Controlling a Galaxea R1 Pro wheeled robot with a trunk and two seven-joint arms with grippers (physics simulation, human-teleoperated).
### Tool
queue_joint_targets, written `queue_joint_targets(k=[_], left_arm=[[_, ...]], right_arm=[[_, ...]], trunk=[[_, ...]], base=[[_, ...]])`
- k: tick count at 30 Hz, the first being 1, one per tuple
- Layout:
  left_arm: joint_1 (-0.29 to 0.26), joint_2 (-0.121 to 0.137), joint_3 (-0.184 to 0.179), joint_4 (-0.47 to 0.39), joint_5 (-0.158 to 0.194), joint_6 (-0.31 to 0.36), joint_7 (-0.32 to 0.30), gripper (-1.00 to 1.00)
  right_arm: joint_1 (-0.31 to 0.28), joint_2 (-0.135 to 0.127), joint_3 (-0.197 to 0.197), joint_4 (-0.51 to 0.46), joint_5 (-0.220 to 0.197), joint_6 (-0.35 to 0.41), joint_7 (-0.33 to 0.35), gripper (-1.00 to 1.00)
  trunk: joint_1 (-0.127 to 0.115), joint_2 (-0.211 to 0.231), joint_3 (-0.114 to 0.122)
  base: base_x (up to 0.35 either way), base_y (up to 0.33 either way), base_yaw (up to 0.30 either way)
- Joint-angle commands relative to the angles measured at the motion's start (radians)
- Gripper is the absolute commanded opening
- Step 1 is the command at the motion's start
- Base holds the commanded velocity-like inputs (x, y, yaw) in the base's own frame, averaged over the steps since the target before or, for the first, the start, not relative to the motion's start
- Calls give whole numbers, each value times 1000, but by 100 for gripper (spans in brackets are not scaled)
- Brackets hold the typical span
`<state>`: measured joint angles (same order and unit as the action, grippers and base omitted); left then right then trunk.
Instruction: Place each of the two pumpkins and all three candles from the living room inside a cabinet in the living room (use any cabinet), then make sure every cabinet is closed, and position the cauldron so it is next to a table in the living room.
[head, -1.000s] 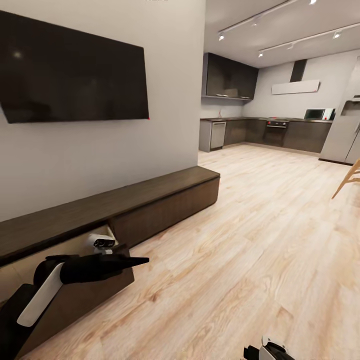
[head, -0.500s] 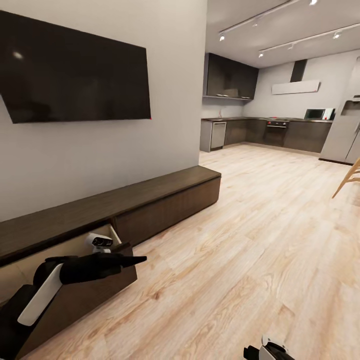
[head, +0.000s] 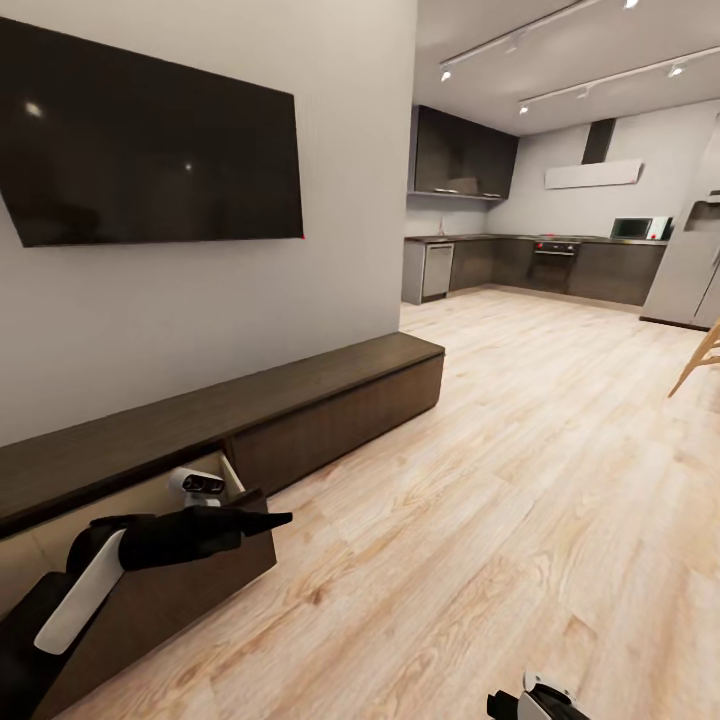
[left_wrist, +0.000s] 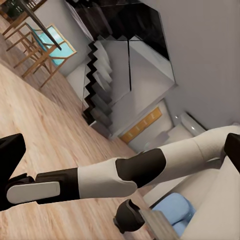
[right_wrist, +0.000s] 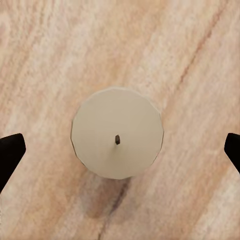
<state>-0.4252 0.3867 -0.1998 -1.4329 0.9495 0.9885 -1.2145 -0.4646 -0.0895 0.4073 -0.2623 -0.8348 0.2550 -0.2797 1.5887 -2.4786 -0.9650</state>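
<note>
Right gripper (right_wrist: 120, 150) hangs with its fingers spread wide on either side of a candle (right_wrist: 117, 132) standing upright on the wood floor (head: 480, 480), while my left gripper (head: 270, 520), whose spread I cannot tell, sits by the pulled-out front of the cabinet (head: 330, 400). If I descend off-centre, I judge a fingertip could tip the stubby candle and send it rolling. No brand or writing is readable.

Black TV (head: 150, 140) on grey wall; kitchen cabinets (head: 540, 265) beyond pale wood floor (head: 500, 480).
</note>
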Motion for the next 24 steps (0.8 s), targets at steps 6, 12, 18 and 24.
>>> queue_joint_targets(k=[6,12,18,24], left_arm=[[-1,1,-3,-1,5,7,0,100],[0,1,-1,-5,6,7,-3,100],[1,2,-1,-9,-4,6,-138,100],[16,3,0,-12,-7,7,-191,100]], right_arm=[[0,-1,8,-3,-7,-1,-7,100],[0,-1,8,0,-7,-28,-7,100],[0,-2,8,-6,-7,-34,-7,100],[0,-3,8,-10,-7,-64,-6,100]], trunk=[[0,0,-1],[12,-22,-18],[15,-23,-41],[18,-25,-65]], base=[[4,0,0],[0,0,0],[0,0,0],[0,0,0]])
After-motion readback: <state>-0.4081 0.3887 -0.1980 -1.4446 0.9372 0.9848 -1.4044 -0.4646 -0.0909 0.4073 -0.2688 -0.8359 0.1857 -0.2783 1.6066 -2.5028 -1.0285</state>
